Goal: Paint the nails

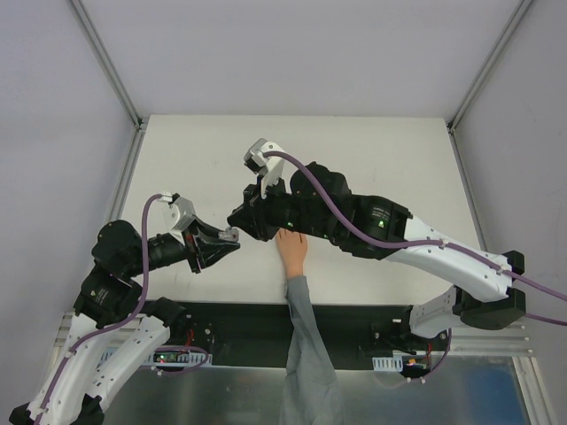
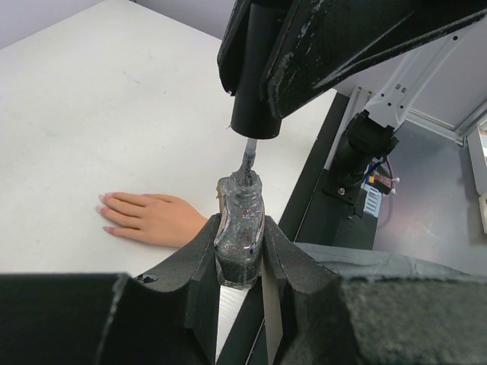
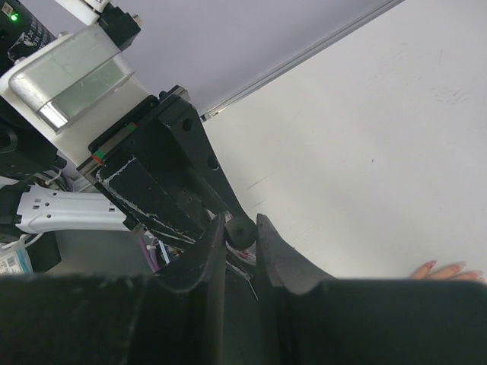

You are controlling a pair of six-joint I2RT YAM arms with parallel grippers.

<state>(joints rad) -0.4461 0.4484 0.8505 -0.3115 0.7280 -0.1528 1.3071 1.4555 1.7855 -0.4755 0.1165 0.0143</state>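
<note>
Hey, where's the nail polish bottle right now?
In the left wrist view the bottle stands upright, clamped in the left gripper, beside the mannequin hand, with the right gripper holding the brush cap above its open neck.

Nothing legible anywhere. The right arm (image 1: 382, 212) carries a small white print on its black casing, too small to read
</note>
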